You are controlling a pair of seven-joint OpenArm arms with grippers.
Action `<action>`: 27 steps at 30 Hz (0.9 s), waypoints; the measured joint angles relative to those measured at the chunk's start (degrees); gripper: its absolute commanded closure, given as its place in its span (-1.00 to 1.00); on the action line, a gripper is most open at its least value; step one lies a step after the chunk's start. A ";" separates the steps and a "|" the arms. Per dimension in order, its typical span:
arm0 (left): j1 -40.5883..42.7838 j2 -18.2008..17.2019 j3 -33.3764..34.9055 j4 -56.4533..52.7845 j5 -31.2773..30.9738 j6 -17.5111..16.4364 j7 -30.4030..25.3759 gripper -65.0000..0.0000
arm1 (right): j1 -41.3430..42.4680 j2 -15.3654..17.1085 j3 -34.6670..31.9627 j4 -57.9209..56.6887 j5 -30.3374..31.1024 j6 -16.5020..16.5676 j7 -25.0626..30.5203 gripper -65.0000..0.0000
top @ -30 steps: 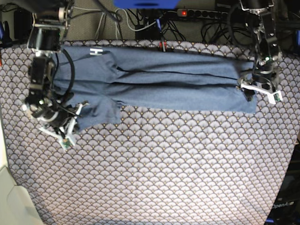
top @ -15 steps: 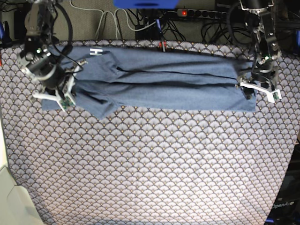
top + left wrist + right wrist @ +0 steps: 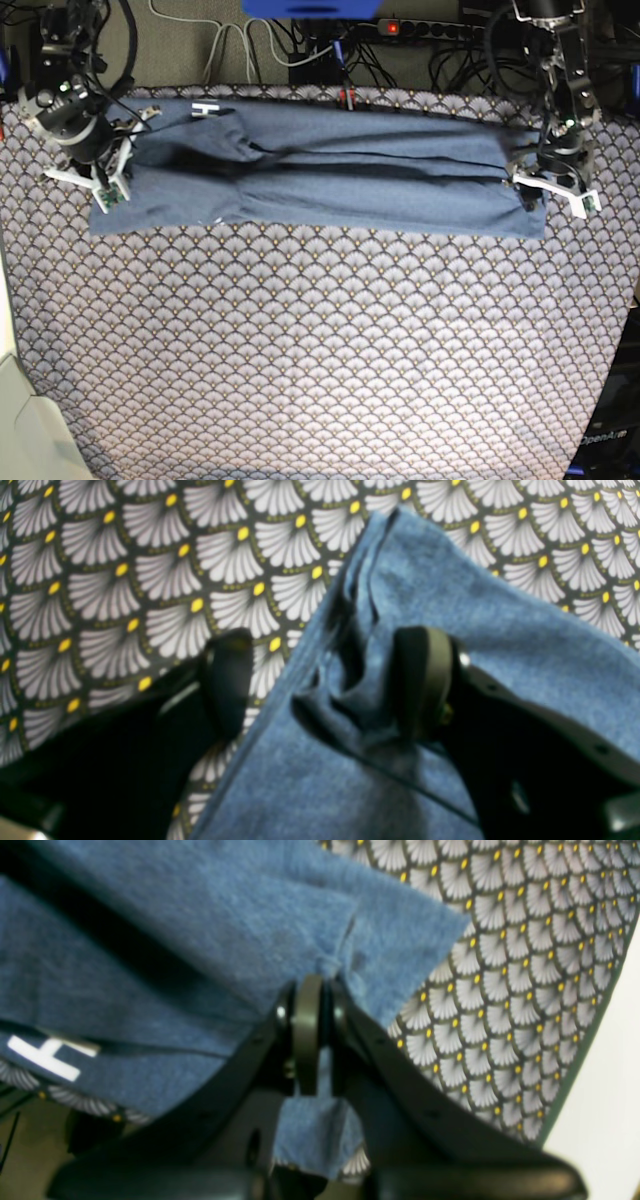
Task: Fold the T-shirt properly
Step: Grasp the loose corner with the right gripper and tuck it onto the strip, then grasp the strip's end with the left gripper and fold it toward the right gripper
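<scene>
Right claw (image 3: 314, 990) is pinched tight on a fold of the one shirt (image 3: 330, 170), gripping its end at the base view's left; left claw (image 3: 325, 680) stands wide, one finger (image 3: 420, 680) down on the cloth at the opposite end and the other over the cover (image 3: 320, 350), holding nothing. One shirt, two claws, one cover: the shirt lies as a long narrow band across the cover's far side, spanning claw to claw, with a white "H" (image 3: 47, 1056) showing near the right claw.
</scene>
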 measured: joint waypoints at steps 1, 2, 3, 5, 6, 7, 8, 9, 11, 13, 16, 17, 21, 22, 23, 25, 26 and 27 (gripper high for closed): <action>-0.02 -0.02 0.00 0.00 0.00 0.00 0.02 -0.30 | 0.09 0.00 0.00 -0.33 -0.02 0.00 -0.07 1.00; 0.00 -0.04 0.00 0.00 0.00 0.00 0.07 -0.30 | 0.09 0.02 0.00 -0.61 -0.02 0.00 -0.07 1.00; 0.02 -0.04 0.00 0.00 0.00 -0.02 0.11 -0.30 | 0.13 0.00 0.00 -0.87 -0.02 0.00 -0.04 1.00; 0.00 -0.04 0.00 0.00 0.00 -0.02 0.13 -0.30 | 0.17 0.00 0.00 -0.98 -0.02 0.00 -0.04 1.00; 0.00 -0.04 0.00 0.00 0.00 -0.02 0.13 -0.30 | 0.20 -0.04 0.02 -0.98 -0.02 0.00 -0.07 1.00; 0.04 -0.17 0.00 0.00 0.00 -0.02 0.13 -0.30 | 0.31 -0.39 0.02 -0.98 -0.07 0.00 -0.13 0.99; 0.20 -0.20 0.00 0.00 0.00 -0.15 0.09 -0.30 | 0.31 -0.70 0.02 -1.03 -0.04 -0.02 -0.31 0.94; 0.55 -0.35 0.00 0.00 -0.04 -0.22 -0.13 -0.30 | 0.28 -0.81 -0.04 -1.29 0.02 0.00 -0.22 0.85; 0.83 -0.42 0.04 0.00 -0.22 -0.42 -0.52 -0.30 | 0.28 -0.98 -0.02 -2.08 -0.07 -0.02 -0.22 0.62; 0.79 -0.48 0.04 0.00 -0.22 -0.37 -0.28 -0.30 | 0.15 -1.38 0.02 -2.69 -0.26 0.00 -0.28 0.37; 0.79 -0.46 0.04 0.00 -0.20 -0.39 -0.31 -0.30 | 0.33 -1.57 0.02 -3.72 -0.28 0.00 -0.35 0.05; 0.81 -0.48 0.04 0.00 -0.22 -0.39 -0.33 -0.30 | 0.28 -1.55 0.02 -3.74 -0.26 0.00 -0.28 -0.02; 0.79 -0.33 0.04 0.00 -0.20 -0.37 -0.33 -0.30 | 0.28 -1.57 0.02 -3.74 -0.24 0.00 -0.26 -0.07; 0.79 -0.24 0.04 0.00 -0.17 -0.35 -0.52 -0.30 | 0.28 -1.57 0.02 -3.74 -0.26 0.00 -0.28 -0.07; 0.79 -0.13 0.04 0.02 -0.20 -0.35 -0.52 -0.30 | 0.28 -1.57 0.02 -3.74 -0.26 0.00 -0.28 -0.07; 0.79 -0.02 0.04 0.02 -0.15 -0.33 -0.61 -0.29 | 0.31 -1.55 0.02 -3.74 -0.26 0.00 -0.26 -0.07; 0.81 0.00 0.04 0.02 -0.15 -0.33 -0.72 -0.24 | 0.31 -1.57 0.02 -3.74 -0.28 0.00 -0.28 -0.07; 0.81 0.00 0.04 0.02 -0.17 -0.35 -0.70 -0.12 | 0.31 -1.57 0.02 -3.74 -0.26 0.00 -0.28 -0.07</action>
